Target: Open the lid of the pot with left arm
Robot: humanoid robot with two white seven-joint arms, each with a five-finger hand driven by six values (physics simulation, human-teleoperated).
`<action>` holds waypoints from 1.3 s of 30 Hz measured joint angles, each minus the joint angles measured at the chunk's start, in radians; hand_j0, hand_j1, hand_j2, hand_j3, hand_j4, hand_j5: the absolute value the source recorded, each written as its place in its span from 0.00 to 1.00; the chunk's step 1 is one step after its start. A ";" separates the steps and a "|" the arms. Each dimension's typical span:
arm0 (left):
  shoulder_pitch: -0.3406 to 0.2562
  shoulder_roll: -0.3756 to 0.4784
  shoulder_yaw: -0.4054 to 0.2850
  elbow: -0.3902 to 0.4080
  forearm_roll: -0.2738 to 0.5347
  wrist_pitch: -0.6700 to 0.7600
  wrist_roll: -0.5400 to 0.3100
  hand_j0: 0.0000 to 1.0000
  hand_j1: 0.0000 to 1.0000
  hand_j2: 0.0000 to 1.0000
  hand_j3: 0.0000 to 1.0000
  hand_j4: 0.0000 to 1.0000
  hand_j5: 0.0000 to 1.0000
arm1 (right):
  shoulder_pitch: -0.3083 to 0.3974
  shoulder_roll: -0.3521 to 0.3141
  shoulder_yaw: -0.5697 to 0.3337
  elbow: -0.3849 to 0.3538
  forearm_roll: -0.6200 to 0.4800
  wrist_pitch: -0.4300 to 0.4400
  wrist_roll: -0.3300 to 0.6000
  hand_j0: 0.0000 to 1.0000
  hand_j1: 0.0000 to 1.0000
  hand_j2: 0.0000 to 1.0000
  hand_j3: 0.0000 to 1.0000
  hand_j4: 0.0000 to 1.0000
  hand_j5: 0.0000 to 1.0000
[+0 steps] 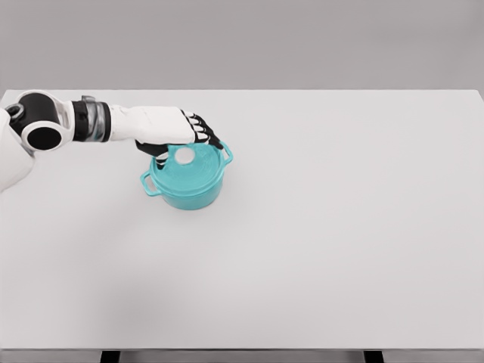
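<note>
A teal pot [187, 181] was pictured standing on the left half of a white table [340, 227], its two loop handles set at the near left and the far right. The matching teal lid [195, 168] was seen seated on the pot, topped by a round white knob [184, 156]. The left arm [98, 123] was shown reaching in from the picture's left edge, stretched low across the tabletop toward the pot. The left hand [178, 130] was caught directly over the far part of the lid, its black-jointed fingers [203, 134] curled downward along the lid's rear edge, and its thumb was hidden beneath the palm. Whether the knob or the lid had actually been gripped could not be told from this view; the knob was left visible just below the hand, apparently not enclosed. The lid was seen level and closed.
</note>
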 measured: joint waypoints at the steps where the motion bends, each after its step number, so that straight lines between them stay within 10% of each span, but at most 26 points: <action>1: 0.000 0.002 0.000 -0.001 0.000 0.000 0.000 0.98 0.98 0.98 0.98 0.98 0.98 | 0.000 0.000 0.000 0.000 0.000 0.000 0.000 1.00 1.00 1.00 1.00 1.00 1.00; 39: 0.000 0.088 0.004 -0.057 -0.005 -0.005 -0.011 0.36 0.36 0.36 0.36 0.36 0.36 | 0.000 0.000 0.000 0.000 0.000 0.000 0.000 1.00 1.00 1.00 1.00 1.00 1.00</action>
